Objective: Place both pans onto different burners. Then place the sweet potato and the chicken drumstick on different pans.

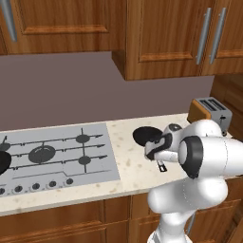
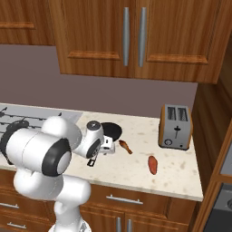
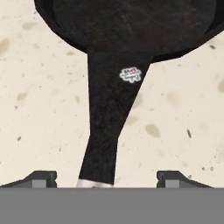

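One black pan (image 1: 144, 135) (image 2: 111, 131) lies on the beige counter right of the cooktop. Its long handle (image 3: 109, 118) runs toward me from the bowl (image 3: 131, 22). My gripper (image 3: 107, 179) (image 1: 160, 159) (image 2: 100, 149) hovers low over the handle's middle. It is open, with one fingertip (image 3: 41, 178) on each side of the handle and a gap to it. A second pan (image 1: 2, 161), cut off by the frame, rests on the cooktop's left side. The chicken drumstick (image 2: 125, 146) and the orange-red sweet potato (image 2: 152, 164) lie on the counter right of the pan. Free burners (image 1: 42, 153) show under the grates.
A steel toaster (image 1: 211, 112) (image 2: 176, 127) stands at the counter's back right, by a wooden side wall. Wooden wall cabinets (image 2: 131, 36) hang above. The cooktop's knobs (image 1: 35, 186) line its front edge.
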Tool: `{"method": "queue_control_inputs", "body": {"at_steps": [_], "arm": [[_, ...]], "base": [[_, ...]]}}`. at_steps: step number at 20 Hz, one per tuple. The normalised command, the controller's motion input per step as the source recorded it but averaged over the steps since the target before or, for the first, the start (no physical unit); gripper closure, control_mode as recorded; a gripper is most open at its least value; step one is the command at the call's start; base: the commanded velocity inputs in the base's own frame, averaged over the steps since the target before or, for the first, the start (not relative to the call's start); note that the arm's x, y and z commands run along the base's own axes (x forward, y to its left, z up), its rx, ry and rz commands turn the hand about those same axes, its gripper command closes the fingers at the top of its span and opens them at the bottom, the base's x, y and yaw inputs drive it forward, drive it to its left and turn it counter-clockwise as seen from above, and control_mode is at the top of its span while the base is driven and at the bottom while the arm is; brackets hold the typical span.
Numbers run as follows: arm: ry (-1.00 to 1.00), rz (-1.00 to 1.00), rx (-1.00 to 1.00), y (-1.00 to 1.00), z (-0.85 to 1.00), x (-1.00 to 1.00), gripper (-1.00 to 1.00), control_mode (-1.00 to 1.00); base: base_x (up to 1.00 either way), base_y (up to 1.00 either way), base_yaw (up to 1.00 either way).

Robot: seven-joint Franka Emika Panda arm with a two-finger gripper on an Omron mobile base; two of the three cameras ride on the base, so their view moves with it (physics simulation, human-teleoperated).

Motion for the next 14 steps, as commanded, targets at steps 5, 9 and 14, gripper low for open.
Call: {"method": "queue_control_inputs", "body": {"at_steps": [5, 9, 14], "arm": [[0.0, 0.0, 0.0, 0.08, -0.3, 0.23, 1.0, -1.0], [0.01, 0.0, -0.01, 0.07, -0.23, 0.03, 1.0, -1.0], [0.02, 0.0, 0.01, 0.04, -0.08, 0.0, 1.0, -1.0]], "base": [[0.0, 0.0, 0.0], [0.0, 0.0, 0.0], [0.0, 0.0, 0.0]]}}
